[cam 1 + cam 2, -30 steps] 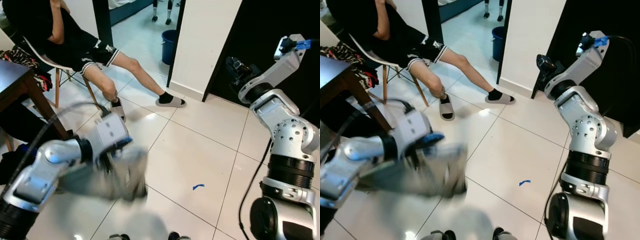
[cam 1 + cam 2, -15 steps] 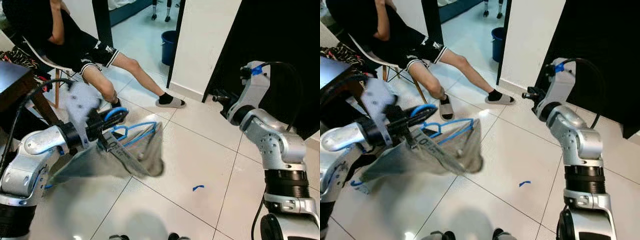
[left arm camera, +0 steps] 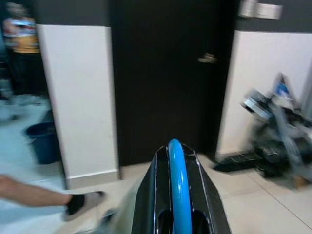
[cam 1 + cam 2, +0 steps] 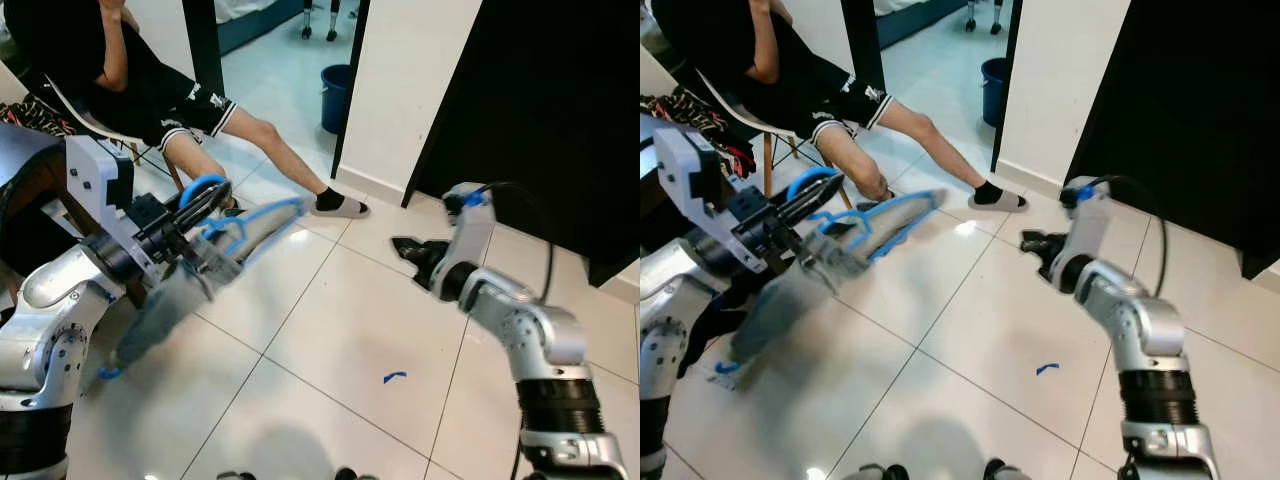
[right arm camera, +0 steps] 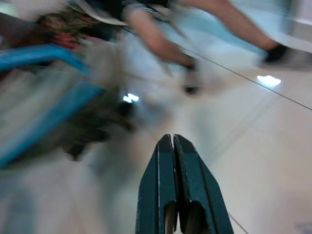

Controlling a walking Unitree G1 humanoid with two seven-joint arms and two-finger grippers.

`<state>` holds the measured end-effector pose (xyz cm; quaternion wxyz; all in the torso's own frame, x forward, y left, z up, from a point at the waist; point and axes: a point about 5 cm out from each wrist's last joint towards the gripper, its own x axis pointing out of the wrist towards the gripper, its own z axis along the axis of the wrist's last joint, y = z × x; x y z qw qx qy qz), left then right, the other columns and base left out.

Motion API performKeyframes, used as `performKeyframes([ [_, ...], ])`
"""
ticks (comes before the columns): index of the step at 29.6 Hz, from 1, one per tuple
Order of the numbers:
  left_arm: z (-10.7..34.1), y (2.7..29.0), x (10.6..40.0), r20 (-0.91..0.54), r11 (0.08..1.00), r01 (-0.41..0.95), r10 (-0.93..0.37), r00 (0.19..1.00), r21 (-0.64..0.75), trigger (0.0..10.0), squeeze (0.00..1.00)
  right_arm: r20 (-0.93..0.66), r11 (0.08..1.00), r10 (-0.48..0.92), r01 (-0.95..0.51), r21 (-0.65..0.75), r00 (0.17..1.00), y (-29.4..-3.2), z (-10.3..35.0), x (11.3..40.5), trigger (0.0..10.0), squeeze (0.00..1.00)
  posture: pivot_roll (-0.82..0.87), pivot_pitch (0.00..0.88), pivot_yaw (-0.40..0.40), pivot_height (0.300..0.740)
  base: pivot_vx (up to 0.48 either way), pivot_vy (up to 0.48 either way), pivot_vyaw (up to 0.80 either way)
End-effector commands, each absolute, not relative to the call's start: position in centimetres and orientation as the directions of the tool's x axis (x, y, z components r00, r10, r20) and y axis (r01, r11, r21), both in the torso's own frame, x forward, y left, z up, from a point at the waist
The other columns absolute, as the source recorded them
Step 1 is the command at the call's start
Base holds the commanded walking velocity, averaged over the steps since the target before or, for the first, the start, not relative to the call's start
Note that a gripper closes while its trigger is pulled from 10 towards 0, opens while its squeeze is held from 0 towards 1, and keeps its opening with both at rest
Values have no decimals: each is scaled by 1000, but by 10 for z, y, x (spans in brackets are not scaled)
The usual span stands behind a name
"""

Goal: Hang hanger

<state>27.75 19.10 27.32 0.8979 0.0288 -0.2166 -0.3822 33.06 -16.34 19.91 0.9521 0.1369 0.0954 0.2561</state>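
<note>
Nearest me, my left gripper (image 4: 200, 200) is raised over the tiled floor (image 4: 330, 330), jaws clamped on the hook of the blue hanger (image 4: 875, 222); the wrist view shows the blue hook (image 3: 178, 187) pinched between both fingers. A grey garment (image 4: 165, 300), motion-blurred, hangs from the hanger and trails down below the jaws. Across from it, my right gripper (image 4: 408, 250) hovers high above the floor, jaws pressed together on nothing (image 5: 174, 187). Beyond the left jaws a person (image 4: 150, 85) sits on a chair; farther off stands a blue bucket (image 4: 336, 95).
</note>
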Motion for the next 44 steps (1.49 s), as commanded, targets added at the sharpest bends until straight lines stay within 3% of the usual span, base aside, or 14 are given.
performKeyframes([
  [1,276,187,272,354,670,703,-734,579,240,10000,0,-32,782,576,-539,314,817,-156,212,325,10000,0,101,160,-60,740,0,0,0],
  [2,279,187,271,355,663,706,-740,571,248,10000,0,8,746,620,-593,304,785,-148,219,322,10000,1000,100,159,-60,740,0,0,0],
  [9,285,186,270,374,672,691,-732,569,264,10000,0,72,683,697,-691,237,714,-129,232,312,10000,1000,108,158,-65,740,0,0,0],
  [16,294,187,268,407,680,683,-722,560,266,10000,0,83,665,724,-725,181,685,-133,234,307,10000,1000,107,158,-70,740,0,0,0],
  [17,302,181,264,429,660,700,-734,526,272,10000,0,-2,710,702,-700,70,712,-140,228,309,10000,855,107,156,-70,740,0,0,0],
  [19,306,178,262,436,650,708,-741,511,275,10000,0,-35,724,689,-689,25,723,-143,225,311,10000,855,107,156,-70,740,0,0,0],
  [20,309,175,260,451,640,719,-744,493,271,10000,0,-63,738,672,-675,-21,737,-143,222,313,10000,145,107,156,-69,740,0,0,0],
  [21,311,174,260,461,635,725,-745,483,266,10000,0,-76,744,663,-667,-43,745,-143,221,314,10000,145,108,155,-69,740,0,0,0],
  [22,313,170,258,463,624,733,-752,470,270,10000,0,-76,747,658,-662,-55,749,-141,220,315,10000,0,110,155,-69,740,0,0,0],
  [29,314,165,255,459,610,742,-763,455,278,10000,0,-22,772,633,-634,-47,773,-136,225,319,10000,0,116,155,-69,740,0,0,0],
  [32,313,167,256,455,622,733,-756,471,275,10000,0,32,855,518,-516,-46,855,-155,236,332,10000,0,115,157,-69,740,0,0,0],
  [35,314,167,256,457,625,731,-754,473,274,10000,0,52,887,462,-461,-42,885,-167,241,337,10000,0,115,156,-69,740,0,0,0],
  [44,316,160,252,460,612,742,-760,459,272,10000,0,30,898,433,-429,-94,901,-183,239,336,10000,0,112,159,-68,740,0,0,0],
])
